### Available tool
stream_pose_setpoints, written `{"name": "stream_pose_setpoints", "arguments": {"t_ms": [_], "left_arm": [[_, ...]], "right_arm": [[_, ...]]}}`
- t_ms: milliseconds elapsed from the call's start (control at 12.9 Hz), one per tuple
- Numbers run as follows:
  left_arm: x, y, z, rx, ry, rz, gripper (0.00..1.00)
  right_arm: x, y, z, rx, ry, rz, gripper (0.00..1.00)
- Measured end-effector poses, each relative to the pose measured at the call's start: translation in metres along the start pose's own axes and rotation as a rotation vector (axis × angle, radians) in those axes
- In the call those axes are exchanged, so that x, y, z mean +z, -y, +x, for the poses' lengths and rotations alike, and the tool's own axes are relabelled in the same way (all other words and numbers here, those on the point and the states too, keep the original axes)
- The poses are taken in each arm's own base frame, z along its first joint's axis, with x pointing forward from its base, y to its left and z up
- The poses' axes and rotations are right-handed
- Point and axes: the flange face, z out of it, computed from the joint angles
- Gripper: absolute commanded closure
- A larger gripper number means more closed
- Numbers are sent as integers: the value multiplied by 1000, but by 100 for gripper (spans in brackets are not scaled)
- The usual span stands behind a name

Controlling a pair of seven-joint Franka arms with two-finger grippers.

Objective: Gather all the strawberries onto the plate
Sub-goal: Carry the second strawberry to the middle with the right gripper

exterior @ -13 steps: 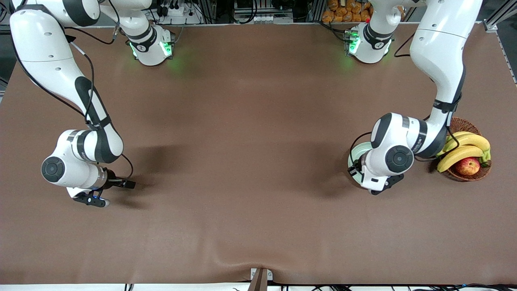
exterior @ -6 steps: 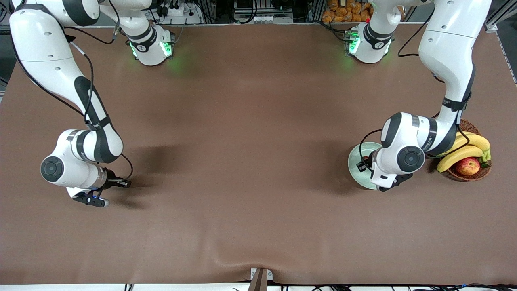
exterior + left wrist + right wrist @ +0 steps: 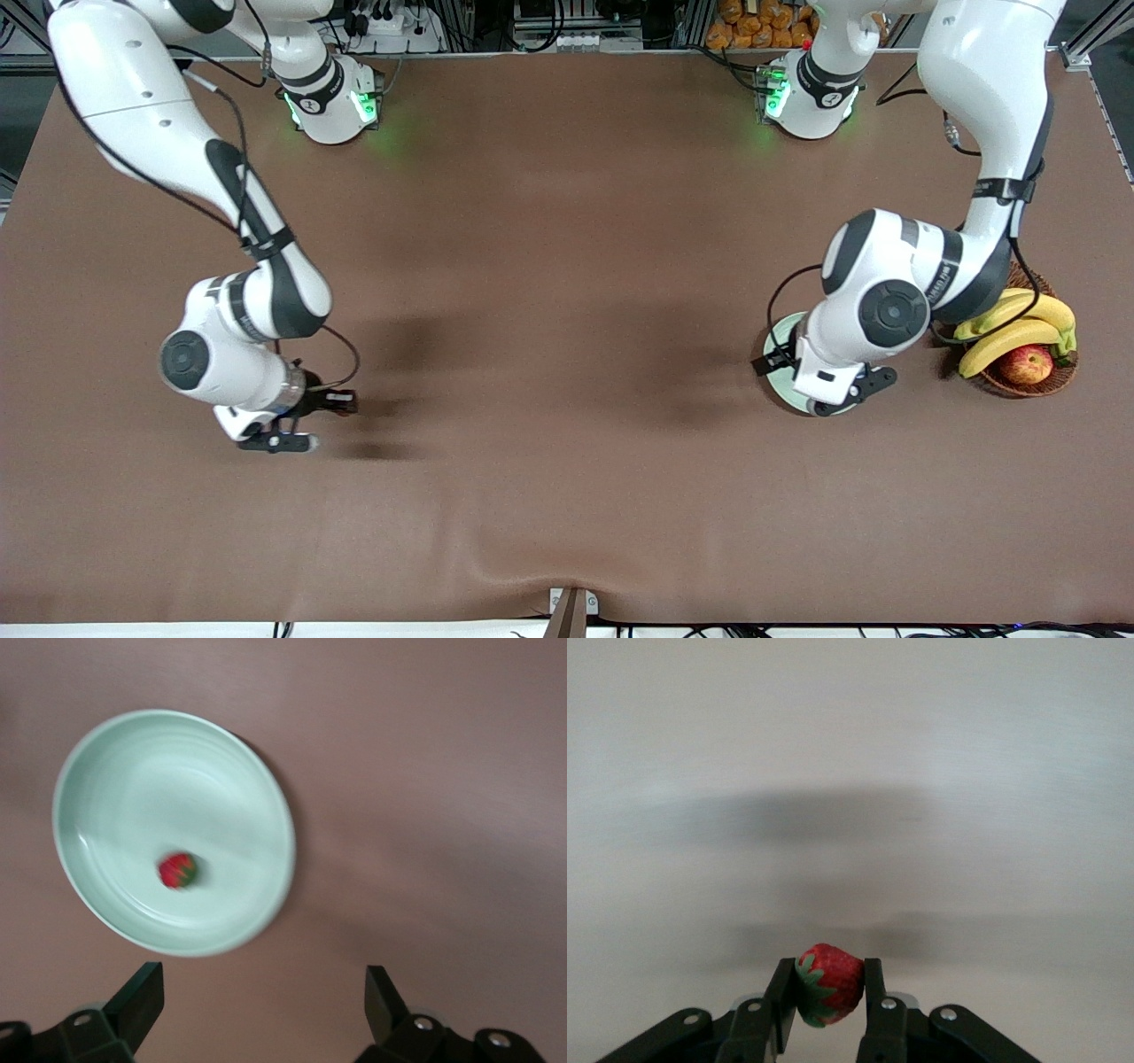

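Toward the right arm's end of the brown-covered desk (image 3: 549, 266) we see the right gripper (image 3: 830, 992) hanging a little above the bare surface, its black jaws closed tight on a small red strawberry with a green leafy top (image 3: 828, 984). The berry sits pinched between the two pads, leaves turned to one side, and a soft shadow lies on the desk beneath it. In the front view this gripper (image 3: 282, 440) shows only as dark fingers under the white wrist, and we cannot make out the fruit there.

At the left arm's end we find the round, shallow, pale mint-green plate (image 3: 772, 341), mostly covered in the front view by the left arm's wrist. The left gripper (image 3: 257, 997) hovers over the desk just beside the plate's rim, jaws spread wide and holding nothing. From the wrist camera we see the plate (image 3: 133, 771) whole, with a second tiny red strawberry (image 3: 178, 870) lying inside it, off centre, near the lower slope of the rim.

Closer still to that end of the desk stands a brown wicker basket (image 3: 1054, 377) near the plate, carrying yellow bananas (image 3: 1019, 323) and a red-yellow apple (image 3: 1026, 364).
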Motion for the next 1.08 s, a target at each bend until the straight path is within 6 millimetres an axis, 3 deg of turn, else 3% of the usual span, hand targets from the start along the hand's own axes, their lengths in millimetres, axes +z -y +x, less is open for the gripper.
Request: {"name": "stream_pose_setpoints", "arguments": {"t_ms": [77, 232, 542, 852, 930, 1085], "left_arm": [[-4, -15, -14, -6, -2, -9, 0], [-4, -42, -37, -10, -3, -14, 0], [7, -85, -64, -49, 2, -25, 0], [11, -107, -67, -120, 7, -51, 0], [8, -107, -64, -125, 4, -57, 0], [1, -104, -57, -136, -3, -70, 0]], "right_arm": [[-4, 25, -3, -31, -7, 2, 100], [-8, 51, -5, -67, -19, 5, 100], [-16, 61, -1, -80, -39, 9, 100], [-18, 71, -1, -80, -44, 16, 100], [-18, 85, -5, -70, -45, 20, 100], [-20, 134, -16, -41, -56, 32, 100]]}}
